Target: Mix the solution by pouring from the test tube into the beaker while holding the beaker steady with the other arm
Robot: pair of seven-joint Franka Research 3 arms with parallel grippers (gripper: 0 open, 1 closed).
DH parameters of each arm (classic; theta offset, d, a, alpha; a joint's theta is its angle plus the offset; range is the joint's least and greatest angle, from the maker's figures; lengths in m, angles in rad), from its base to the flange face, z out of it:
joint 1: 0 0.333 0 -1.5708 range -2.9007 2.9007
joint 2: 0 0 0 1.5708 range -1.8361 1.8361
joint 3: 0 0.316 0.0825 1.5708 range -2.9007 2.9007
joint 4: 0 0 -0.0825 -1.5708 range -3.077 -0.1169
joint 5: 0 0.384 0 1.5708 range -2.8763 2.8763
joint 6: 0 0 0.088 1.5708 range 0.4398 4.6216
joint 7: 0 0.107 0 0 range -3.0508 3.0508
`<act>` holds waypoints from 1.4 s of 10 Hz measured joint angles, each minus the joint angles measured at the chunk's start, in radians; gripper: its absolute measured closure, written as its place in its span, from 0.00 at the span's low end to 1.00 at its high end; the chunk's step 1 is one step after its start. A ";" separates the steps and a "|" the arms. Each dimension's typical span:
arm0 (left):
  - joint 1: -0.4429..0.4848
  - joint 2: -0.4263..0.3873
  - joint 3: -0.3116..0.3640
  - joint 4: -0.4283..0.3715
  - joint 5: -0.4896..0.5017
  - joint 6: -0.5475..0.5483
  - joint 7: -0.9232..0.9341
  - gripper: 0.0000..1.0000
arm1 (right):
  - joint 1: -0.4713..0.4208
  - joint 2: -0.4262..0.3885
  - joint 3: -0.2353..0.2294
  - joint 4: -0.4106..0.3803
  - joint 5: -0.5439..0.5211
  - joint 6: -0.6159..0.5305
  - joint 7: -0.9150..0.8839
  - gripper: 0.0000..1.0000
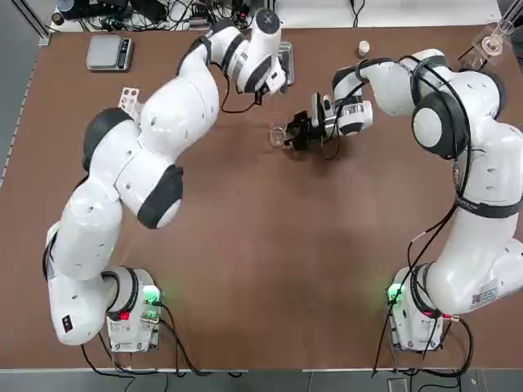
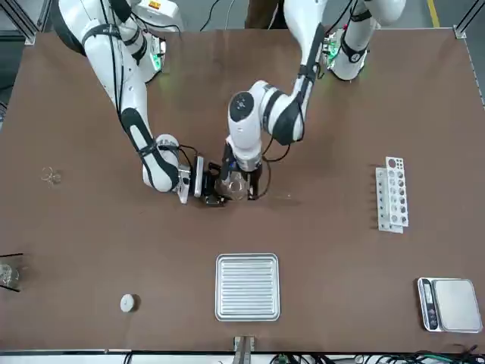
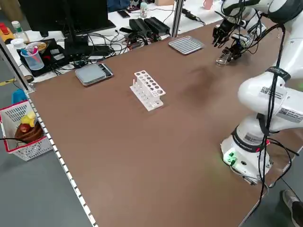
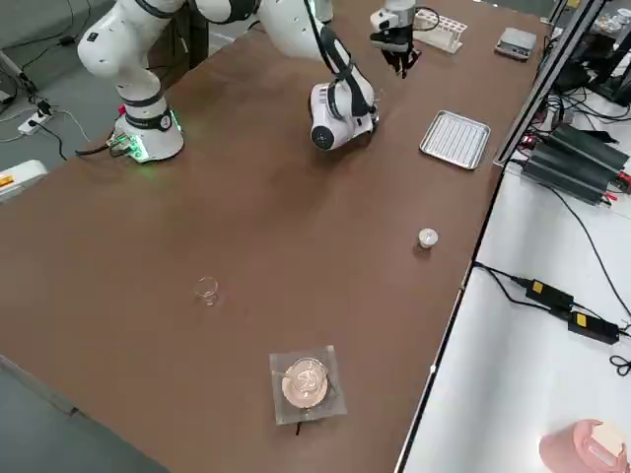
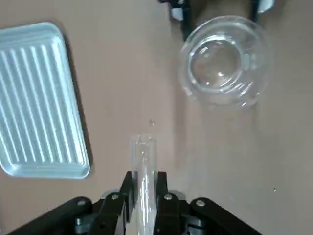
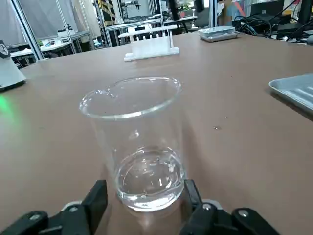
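Brown worktop (image 1: 245, 245) across the middle, and only the left side view gives us the white basket with red trim (image 3: 28, 130) down on the floor, plus the black monitor (image 3: 42, 16) behind. Over to the right side view for the pink container (image 4: 584, 448) on the white desk. Now the key spot: the small clear glass beaker (image 6: 142, 147) stands upright on the worktop, right at the right gripper (image 6: 145, 185), and the right wrist view alone shows clear liquid lying shallow in its bottom. Those right jaws are apart, the beaker between them, no grip on it. The left wrist view confirms it from the other side, the tips close by the glass. And here's what the top view hides beneath the arm: the left gripper (image 5: 145, 178) has its jaws closed on a clear glass test tube (image 5: 145, 196), near the beaker but apart from it. Beside them in that view lies the ribbed silver tray (image 5: 41, 100). Front view now, and the white perforated rack (image 2: 392, 195) stands clear of both arms, with the silver scale (image 2: 449, 305) beyond. Right side view again: a smaller clear glass piece (image 4: 206, 290), a round white cap (image 4: 427, 237).
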 joint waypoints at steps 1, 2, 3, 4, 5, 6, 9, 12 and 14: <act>0.037 -0.020 0.000 0.002 -0.052 0.000 0.048 0.78 | 0.000 -0.001 0.001 0.000 0.000 0.000 0.001 0.17; 0.075 -0.044 0.000 0.001 -0.101 -0.002 0.109 0.78 | -0.001 -0.001 0.001 0.000 0.000 0.000 0.001 0.11; 0.116 -0.066 0.000 0.001 -0.160 -0.006 0.181 0.78 | -0.001 -0.001 0.001 0.000 0.000 0.000 0.001 0.02; 0.165 -0.079 -0.001 0.001 -0.229 -0.008 0.271 0.78 | -0.002 -0.002 0.001 0.001 0.000 0.000 0.002 0.00; 0.219 -0.089 -0.001 0.001 -0.295 -0.008 0.371 0.78 | -0.003 -0.002 0.002 0.001 0.000 0.000 0.002 0.00; 0.277 -0.104 -0.008 -0.002 -0.348 -0.010 0.476 0.78 | -0.007 -0.003 0.004 0.001 0.000 0.000 0.002 0.00; 0.538 -0.202 -0.162 -0.037 -0.419 -0.100 0.722 0.78 | -0.041 -0.018 0.028 -0.001 0.000 -0.001 0.014 0.00; 1.014 -0.239 -0.535 -0.053 -0.420 -0.240 0.917 0.78 | -0.086 -0.039 0.048 -0.013 0.000 -0.001 0.020 0.00; 1.324 -0.239 -0.787 -0.085 -0.420 -0.333 1.013 0.78 | -0.117 -0.059 0.056 -0.035 0.000 -0.002 0.032 0.00</act>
